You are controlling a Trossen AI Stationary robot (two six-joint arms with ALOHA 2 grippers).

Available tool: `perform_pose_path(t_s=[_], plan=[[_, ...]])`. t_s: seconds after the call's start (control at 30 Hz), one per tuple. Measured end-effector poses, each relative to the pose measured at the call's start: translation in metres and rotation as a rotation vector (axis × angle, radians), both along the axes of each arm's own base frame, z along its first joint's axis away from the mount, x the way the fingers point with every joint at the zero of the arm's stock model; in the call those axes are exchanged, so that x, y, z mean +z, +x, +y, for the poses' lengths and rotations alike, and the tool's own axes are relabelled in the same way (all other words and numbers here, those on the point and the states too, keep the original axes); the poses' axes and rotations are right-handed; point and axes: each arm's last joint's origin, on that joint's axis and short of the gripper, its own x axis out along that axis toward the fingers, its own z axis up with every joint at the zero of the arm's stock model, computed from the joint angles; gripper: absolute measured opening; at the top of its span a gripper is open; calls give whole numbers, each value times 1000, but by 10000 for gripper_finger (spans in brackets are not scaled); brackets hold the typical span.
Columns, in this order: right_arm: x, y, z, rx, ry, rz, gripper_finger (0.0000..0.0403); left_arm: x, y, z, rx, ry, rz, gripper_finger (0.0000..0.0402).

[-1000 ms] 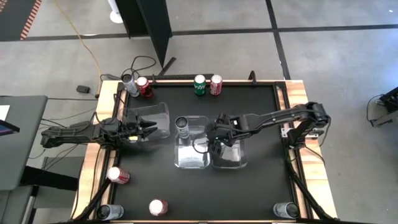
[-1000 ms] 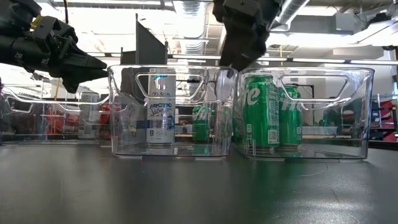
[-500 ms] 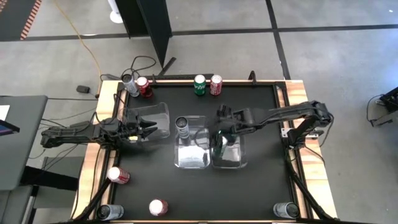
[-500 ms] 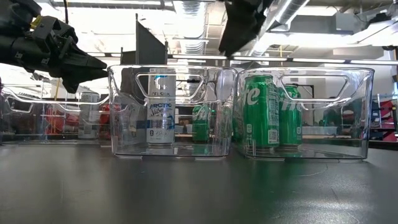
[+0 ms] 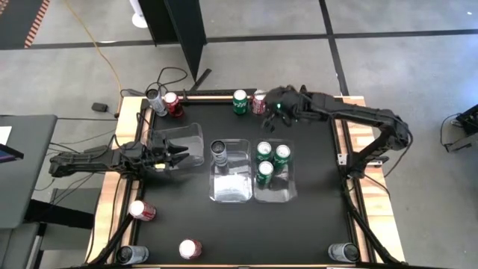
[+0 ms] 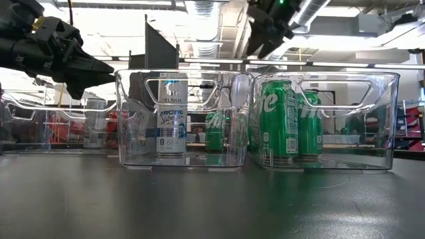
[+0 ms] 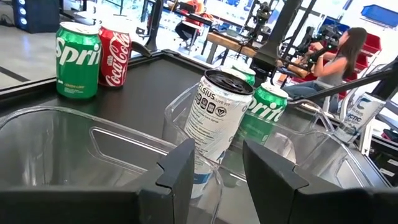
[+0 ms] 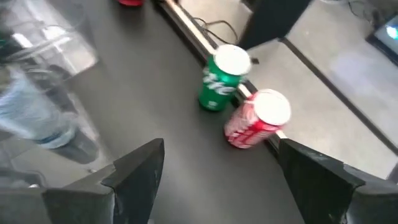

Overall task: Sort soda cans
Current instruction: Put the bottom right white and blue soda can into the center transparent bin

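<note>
Three green soda cans [image 5: 264, 172] stand upright in the right clear bin [image 5: 291, 187], and one silver can [image 5: 219, 149] stands in the middle bin [image 5: 231, 196]. The left bin [image 5: 196, 134] holds nothing. My right gripper [image 5: 267, 119] hangs open above the table's far edge. Beyond its fingers stand a green can [image 8: 217, 84] and a red can [image 8: 258, 118], untouched. My left gripper [image 5: 178, 153] waits open and level over the left bin, with the silver can [image 7: 217, 118] in the neighbouring bin showing beyond its fingers.
A silver can [image 5: 154, 97] and a red can [image 5: 172, 102] stand at the far left corner. Two red cans [image 5: 142, 211] [image 5: 190, 249] and a dark can [image 5: 127, 255] stand near left; another dark can [image 5: 343, 252] stands near right. Wooden rails [image 5: 358, 187] edge the table.
My right gripper has risen from over the right bin and swung toward the table's far edge, up to the green and red cans there, staying open. The green cans stand still in the bin, now uncovered from above.
</note>
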Motion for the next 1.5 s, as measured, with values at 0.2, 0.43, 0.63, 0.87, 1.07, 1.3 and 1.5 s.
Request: perform_pose_path(t_s=[0.2, 0.43, 0.63, 0.87, 1.07, 1.3, 1.5], plan=[[-3, -8, -14, 9, 24, 60, 331, 1, 0, -1, -10, 18, -3, 132], [-12, -21, -5, 118, 162, 202, 331, 12, 1, -1, -8, 120, -114, 132], [6, -51, 47, 262, 200, 289, 331, 24, -1, -1, 3, 206, -214, 132], [41, -127, 121, 363, 316, 173, 331, 29, -2, 0, 44, 211, -251, 132], [51, -189, 165, 411, 434, 110, 330, 23, -1, 1, 50, 173, -198, 132], [45, -218, 210, 544, 453, 123, 330, 24, -1, 1, 48, 116, -220, 132], [26, -222, 259, 637, 414, 276, 330, 24, -1, 1, 46, 56, -237, 132]])
